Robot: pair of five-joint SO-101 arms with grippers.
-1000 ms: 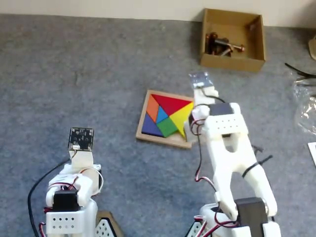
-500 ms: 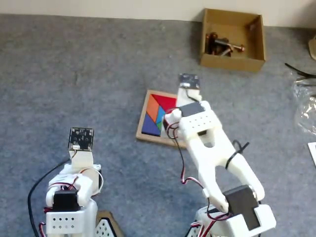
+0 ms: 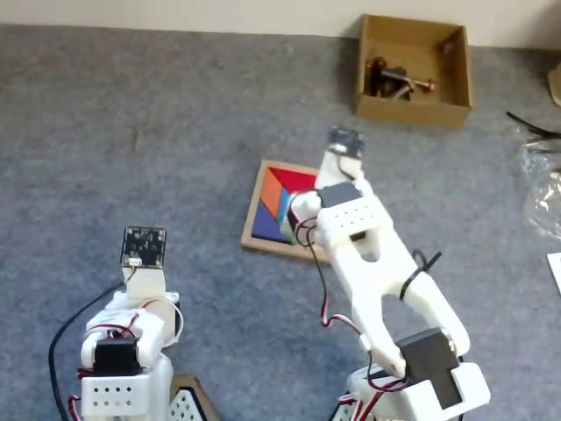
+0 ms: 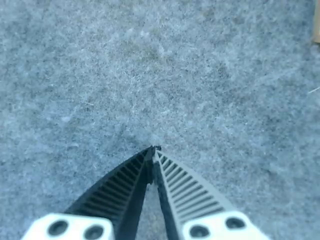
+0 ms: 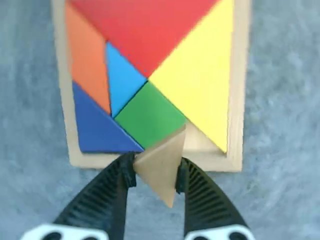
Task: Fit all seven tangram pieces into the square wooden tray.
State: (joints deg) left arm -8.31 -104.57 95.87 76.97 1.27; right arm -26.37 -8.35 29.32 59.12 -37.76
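Note:
The square wooden tray (image 5: 239, 100) holds a red triangle (image 5: 145, 25), a yellow triangle (image 5: 205, 85), an orange piece (image 5: 87, 60), a light blue triangle (image 5: 122, 80), a green square (image 5: 150, 117) and a dark blue triangle (image 5: 97, 127). My right gripper (image 5: 156, 165) is shut on a small tan triangle (image 5: 160, 167). Its tip lies over the bare gap between the green square and the yellow triangle, and its body overhangs the tray's near rim. From above, the right arm (image 3: 351, 219) covers the tray's (image 3: 254, 230) right half. My left gripper (image 4: 152, 150) is shut on nothing, over bare carpet.
A cardboard box (image 3: 412, 70) with metal parts stands beyond the tray at the back right. Clear plastic wrap (image 3: 543, 193) lies at the right edge. Grey carpet covers the table. The left arm (image 3: 131, 324) sits folded at the front left.
The right arm swung left from beside the tray to over it, carrying the tan triangle, then shifted slightly. The left arm has not moved.

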